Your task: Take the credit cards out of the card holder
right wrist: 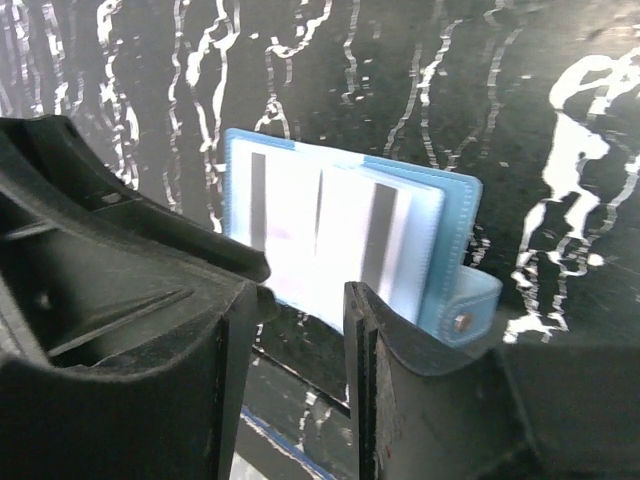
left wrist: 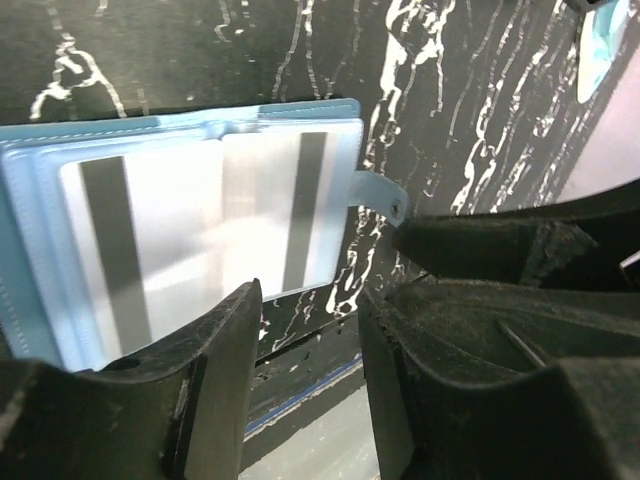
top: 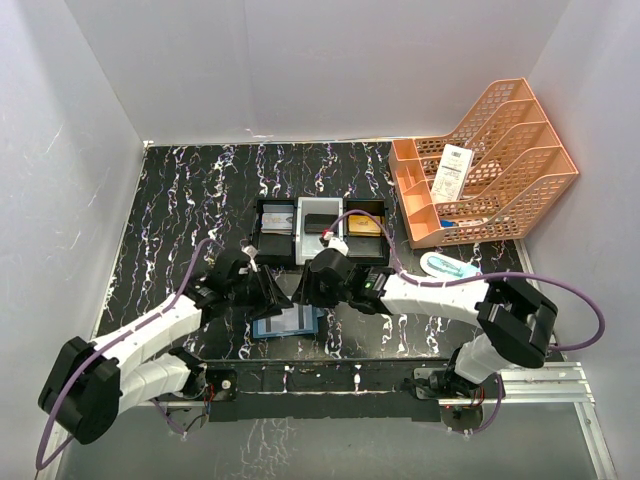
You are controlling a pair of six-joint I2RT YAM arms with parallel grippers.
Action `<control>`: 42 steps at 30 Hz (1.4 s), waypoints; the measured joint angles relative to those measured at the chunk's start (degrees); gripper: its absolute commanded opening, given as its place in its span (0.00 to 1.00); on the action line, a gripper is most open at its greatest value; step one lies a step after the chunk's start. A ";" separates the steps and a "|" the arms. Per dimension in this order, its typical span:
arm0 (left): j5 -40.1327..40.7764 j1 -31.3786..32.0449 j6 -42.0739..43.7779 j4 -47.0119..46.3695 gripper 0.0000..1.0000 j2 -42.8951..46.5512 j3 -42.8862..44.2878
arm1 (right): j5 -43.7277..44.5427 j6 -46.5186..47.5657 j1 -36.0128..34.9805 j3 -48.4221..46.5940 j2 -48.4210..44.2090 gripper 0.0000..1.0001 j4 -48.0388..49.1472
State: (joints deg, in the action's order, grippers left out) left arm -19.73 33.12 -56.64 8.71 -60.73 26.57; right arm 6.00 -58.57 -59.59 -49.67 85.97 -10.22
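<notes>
- The card holder [top: 288, 324] lies open on the table [top: 180, 200] by the near edge, with striped cards [left wrist: 200, 230] in its clear pockets.
- Left hand [left wrist: 310, 330] and right hand [right wrist: 300, 300] hover close by it, each narrowly parted and gripping nothing.
- Behind them sits a tray [top: 258, 240].

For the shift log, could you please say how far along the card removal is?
Done: three cards lie in the tray, one per compartment. In hand: left gripper and right gripper hover open, empty, over the open card holder. Left: two striped cards sit in its pockets.
</notes>
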 measured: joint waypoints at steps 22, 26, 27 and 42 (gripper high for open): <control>1.62 0.00 1.14 0.66 0.33 -11.52 2.89 | -5.07 -1.36 1.25 4.48 6.84 0.33 6.82; 3.74 0.00 2.29 2.47 0.32 -12.70 4.15 | -5.29 -2.08 1.53 5.33 6.78 0.33 8.48; 4.02 0.00 2.47 2.71 0.32 -12.70 4.17 | -5.35 -2.21 1.60 5.46 6.78 0.33 8.72; 2.32 0.00 0.52 -2.29 0.20 -11.93 0.74 | -6.32 -2.99 2.19 5.99 6.78 0.32 9.75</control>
State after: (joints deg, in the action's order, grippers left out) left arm -17.41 33.12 -56.12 6.42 -72.66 27.31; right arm -0.32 -61.56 -57.41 -43.68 92.75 -0.47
